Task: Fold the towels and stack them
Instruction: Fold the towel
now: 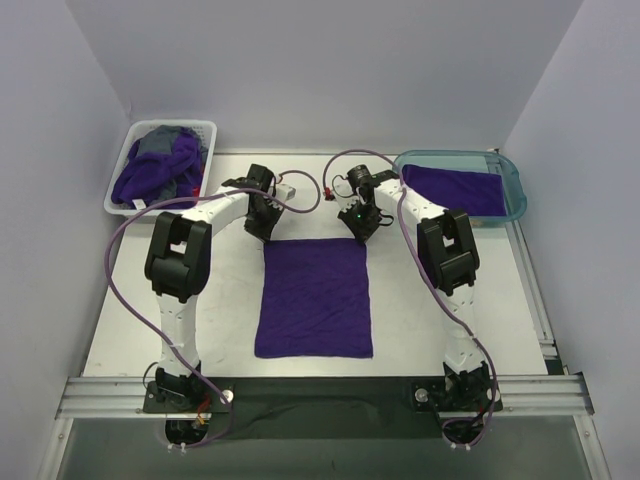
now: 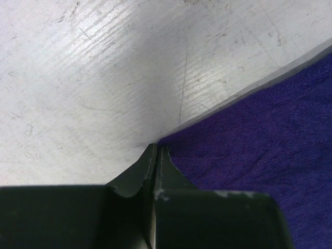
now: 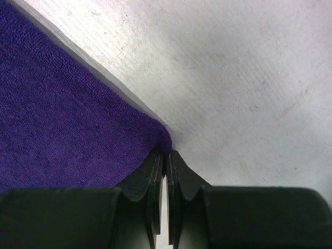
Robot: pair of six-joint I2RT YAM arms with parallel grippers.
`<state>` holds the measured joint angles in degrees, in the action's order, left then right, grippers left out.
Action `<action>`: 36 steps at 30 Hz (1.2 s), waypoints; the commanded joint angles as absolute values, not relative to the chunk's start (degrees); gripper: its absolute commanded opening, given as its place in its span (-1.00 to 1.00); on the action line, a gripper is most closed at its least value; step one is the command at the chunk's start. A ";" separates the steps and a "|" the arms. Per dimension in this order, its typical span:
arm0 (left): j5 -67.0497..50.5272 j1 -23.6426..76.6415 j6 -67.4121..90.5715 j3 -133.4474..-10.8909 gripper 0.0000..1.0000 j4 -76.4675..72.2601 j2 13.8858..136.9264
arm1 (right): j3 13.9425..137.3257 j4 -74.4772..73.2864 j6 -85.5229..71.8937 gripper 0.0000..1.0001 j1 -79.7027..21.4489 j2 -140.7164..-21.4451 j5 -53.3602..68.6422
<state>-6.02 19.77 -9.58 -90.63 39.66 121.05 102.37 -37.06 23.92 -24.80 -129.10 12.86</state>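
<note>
Flat deep-purple terry towel (image 1: 314,297) lies at table (image 1: 220,300) centre. Your L gripper (image 2: 156,148) pinches far-left corner, R gripper (image 3: 166,153) far-right corner, both clamped shut, prob. to lift far edge, fold toward near edge.

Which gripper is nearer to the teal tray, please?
Right. The right gripper grips the far right corner of the spread towel, just left of the tray; the left gripper grips its far left corner, farther off.
</note>
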 commanded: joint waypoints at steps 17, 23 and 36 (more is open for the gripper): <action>-4.48 18.46 -10.55 -94.39 -1.00 37.36 117.34 | 103.89 -33.93 19.43 -1.00 -21.89 -124.28 12.04; -3.60 18.11 -10.11 -94.31 -1.00 32.97 116.10 | 103.89 -30.68 17.76 -1.00 -20.92 -123.58 11.43; -3.87 18.11 -10.55 -93.52 -1.00 24.89 109.70 | 102.57 -25.14 15.91 -1.00 -20.57 -118.22 8.35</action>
<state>-4.32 18.63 -10.15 -92.99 31.03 115.87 102.43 -26.09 16.86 -20.97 -123.42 10.39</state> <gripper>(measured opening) 0.030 0.054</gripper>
